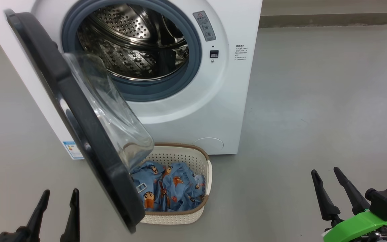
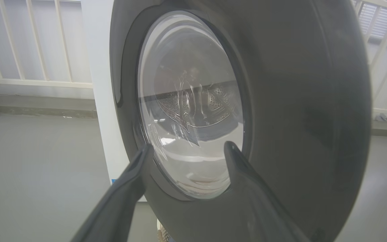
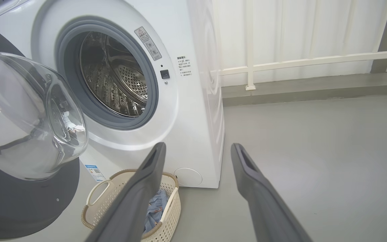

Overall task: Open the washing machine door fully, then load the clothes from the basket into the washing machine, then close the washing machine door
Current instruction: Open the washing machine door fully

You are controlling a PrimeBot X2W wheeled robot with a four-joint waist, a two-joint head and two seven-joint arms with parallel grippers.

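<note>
Left claw (image 1: 61, 191), right claw (image 1: 325, 170) spread, empty. Left wrist: door (image 2: 297, 101), outer face. Right wrist: drum (image 3: 113, 77), basket (image 3: 102, 208), clothes (image 3: 153, 208).

The washer (image 1: 193, 114) is white, its door (image 1: 76, 111) glossy black around clear glass, its drum (image 1: 126, 23) steel dotted with holes. The basket (image 1: 183, 158) is cream, perforated and brown-rimmed. The clothes (image 1: 173, 188) are light blue with orange-brown and black cartoon figures. The floor (image 1: 314, 101) is grey.

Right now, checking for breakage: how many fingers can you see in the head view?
4. Two on the left gripper at lower left, beside the washing machine door; two on the right gripper at lower right, over the floor. Each pair stands open.
</note>
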